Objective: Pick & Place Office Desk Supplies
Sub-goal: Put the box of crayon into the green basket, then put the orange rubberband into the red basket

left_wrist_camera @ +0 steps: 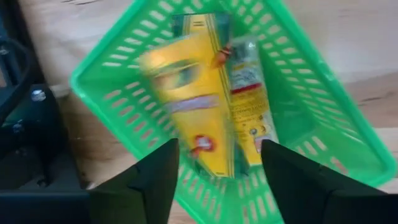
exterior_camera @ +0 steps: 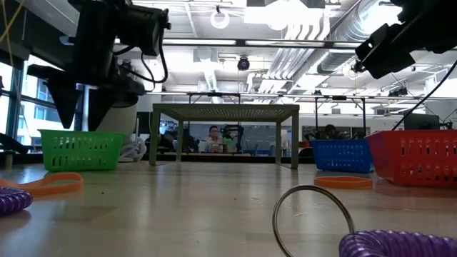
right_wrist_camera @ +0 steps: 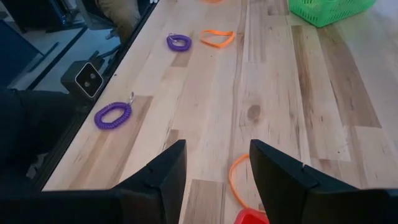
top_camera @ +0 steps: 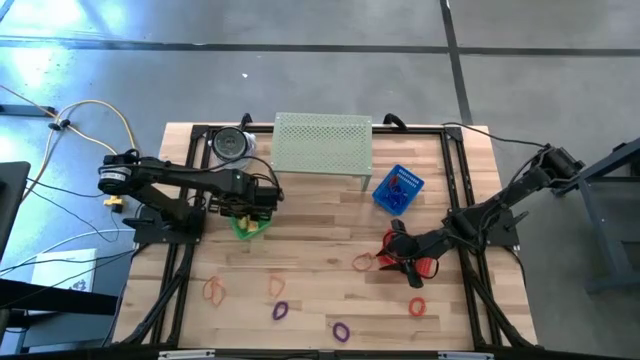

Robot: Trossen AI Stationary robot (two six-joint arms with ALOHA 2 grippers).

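Note:
My left gripper point(top_camera: 250, 212) point(left_wrist_camera: 219, 144) hangs open over the green basket point(top_camera: 250, 226) point(left_wrist_camera: 311, 106). Three oblong packs point(left_wrist_camera: 193, 93) point(left_wrist_camera: 249, 106) lie inside the basket, the largest one blurred between my fingers. My right gripper point(top_camera: 392, 245) point(right_wrist_camera: 217, 146) is open above the table beside the red basket point(top_camera: 418, 265) point(right_wrist_camera: 252, 218). An orange band point(right_wrist_camera: 235, 180) point(top_camera: 362, 262) lies flat under it. More orange bands point(top_camera: 213, 290) point(top_camera: 276, 287) point(top_camera: 416, 305) and purple coils point(top_camera: 281, 311) point(top_camera: 342, 329) point(right_wrist_camera: 113, 115) lie near the table's near edge.
The pale green perforated stand point(top_camera: 322, 143) and a dark-lidded jar point(top_camera: 232, 143) stand at the far side. A blue basket point(top_camera: 398, 188) sits right of the stand. In the low view, a purple coil with a key ring point(exterior_camera: 310, 214) lies close to the camera. Black frame rails point(top_camera: 460, 200) border the table.

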